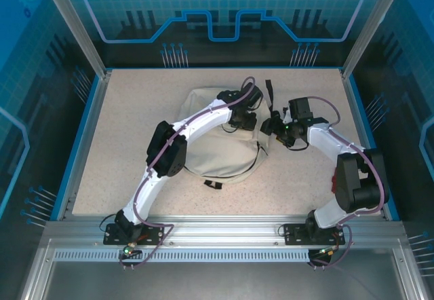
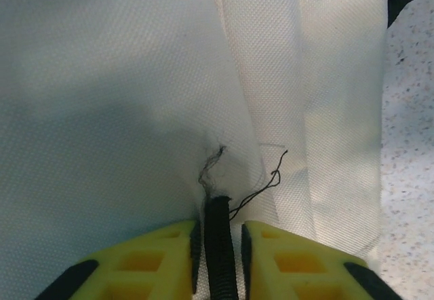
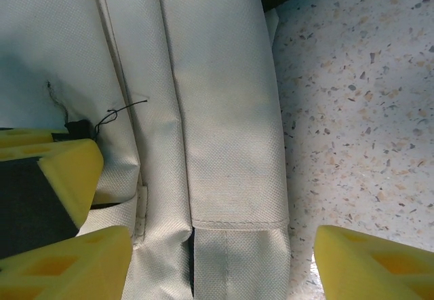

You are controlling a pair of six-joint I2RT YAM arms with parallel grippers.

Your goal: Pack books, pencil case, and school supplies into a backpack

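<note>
The cream backpack [image 1: 220,147] lies flat in the middle of the table. My left arm reaches over it to its far right corner. There my left gripper [image 2: 219,231] is shut on a short black webbing strap [image 2: 218,212] with frayed threads, sewn into the cream fabric. My right gripper [image 3: 220,259] stands open just beside it, its yellow fingers [image 3: 369,259] set wide on either side of a cream shoulder strap [image 3: 230,164] without touching it. The left gripper's yellow fingers [image 3: 64,167] show at the left of the right wrist view. From above, the two grippers [image 1: 244,122] [image 1: 272,126] sit close together.
Speckled tabletop [image 3: 352,110] lies bare to the right of the backpack. A black strap end [image 1: 213,184] pokes out at the backpack's near edge and dark straps [image 1: 269,96] trail off its far side. Blue rims [image 1: 88,130] and glass walls enclose the table.
</note>
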